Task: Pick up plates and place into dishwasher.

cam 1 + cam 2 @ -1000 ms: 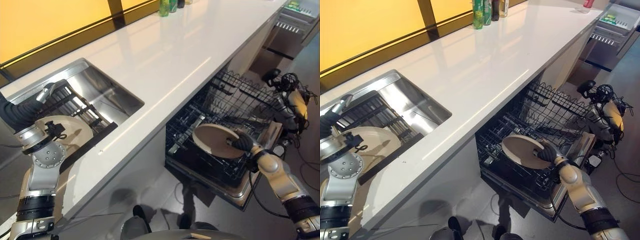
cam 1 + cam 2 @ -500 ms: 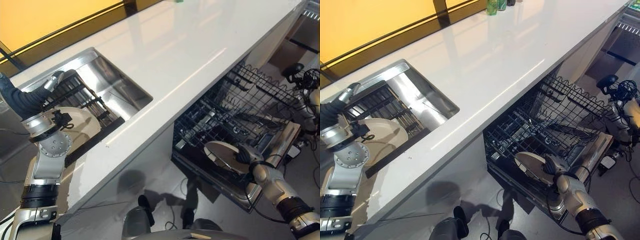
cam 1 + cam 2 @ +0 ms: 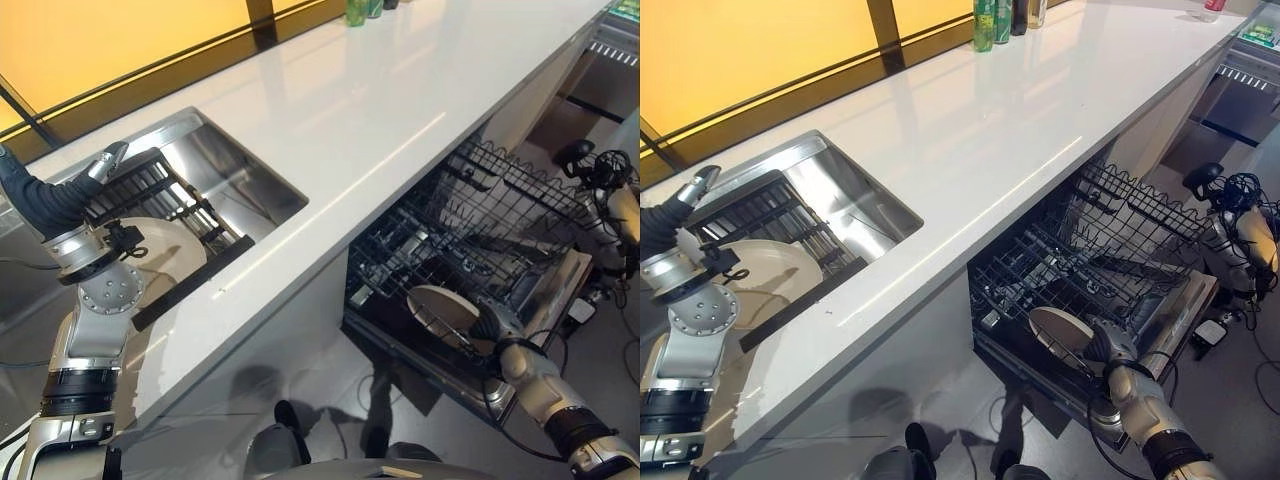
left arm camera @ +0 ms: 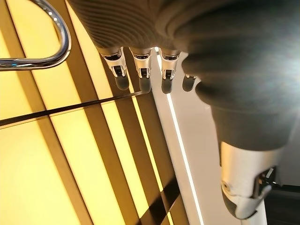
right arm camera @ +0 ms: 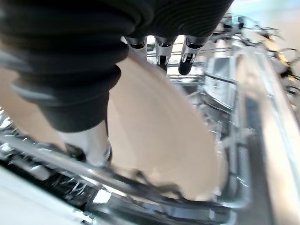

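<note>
My right hand (image 3: 491,325) is opening to let go of a cream plate (image 3: 443,310), thumb on one face and fingers (image 5: 161,52) on the other. The plate (image 5: 159,136) stands tilted among the wires at the front of the dishwasher's pulled-out lower rack (image 3: 470,225). A second cream plate (image 3: 762,282) lies by the black dish rack (image 3: 150,195) in the steel sink (image 3: 240,185). My left hand (image 3: 40,205) is raised over the sink's left end beside the chrome faucet (image 4: 42,58), fingers (image 4: 143,77) straight and holding nothing.
The long white counter (image 3: 330,100) runs above the dishwasher, with green bottles (image 3: 985,22) at its far edge by the yellow window. The open dishwasher door (image 3: 562,290) juts out low. A device with cables (image 3: 1240,235) stands right of it.
My right hand has lowered the plate from above the rack into the rack's front. The camera view has shifted. The left arm has stayed by the sink.
</note>
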